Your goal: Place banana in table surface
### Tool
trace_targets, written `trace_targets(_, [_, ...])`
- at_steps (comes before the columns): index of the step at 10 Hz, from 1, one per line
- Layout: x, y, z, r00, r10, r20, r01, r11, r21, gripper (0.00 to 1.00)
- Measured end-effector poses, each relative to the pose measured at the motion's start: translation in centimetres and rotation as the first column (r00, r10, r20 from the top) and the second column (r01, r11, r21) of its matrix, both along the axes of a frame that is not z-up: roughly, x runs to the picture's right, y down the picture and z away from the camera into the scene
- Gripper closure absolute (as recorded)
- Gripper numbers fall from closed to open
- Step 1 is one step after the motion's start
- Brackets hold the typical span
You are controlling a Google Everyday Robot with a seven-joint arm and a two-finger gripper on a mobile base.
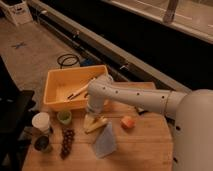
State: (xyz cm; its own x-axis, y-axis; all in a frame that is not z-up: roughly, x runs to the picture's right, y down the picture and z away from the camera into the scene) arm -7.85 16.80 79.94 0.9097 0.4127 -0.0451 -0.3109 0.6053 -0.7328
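The small pale yellow banana (95,123) lies on the light-brown wooden table surface (145,150), left of the middle. My gripper (92,115) hangs straight down from the white arm, right over the banana's left end, still several centimetres above it. The round orange-pink fruit (128,122) sits to the banana's right, and the blue-grey cloth (105,143) lies just in front of it.
A yellow plastic bin (60,90) holding a white-handled tool (79,91) stands at the table's back left. A small green cup (64,117), a white cup (41,121), a dark can (43,144) and a bunch of dark grapes (66,141) stand along the left edge.
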Motion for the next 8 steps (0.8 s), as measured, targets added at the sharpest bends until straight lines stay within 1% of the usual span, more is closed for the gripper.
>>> trace_targets(2, [0.8, 1.2, 0.9, 1.000, 0.014, -0.015, -0.014, 0.9994, -0.031, 0.20])
trace_targets(4, [1.6, 1.9, 1.5, 0.999, 0.037, -0.033, -0.039, 0.9980, -0.050, 0.20])
trace_targets(5, [2.5, 2.6, 1.9, 0.997, 0.057, -0.049, -0.060, 0.9961, -0.065, 0.20])
trace_targets(7, [4.1, 3.5, 2.5, 0.993, 0.091, -0.076, -0.097, 0.9920, -0.081, 0.20])
trace_targets(8, [5.0, 4.1, 3.0, 0.989, 0.114, -0.091, -0.122, 0.9886, -0.088, 0.20])
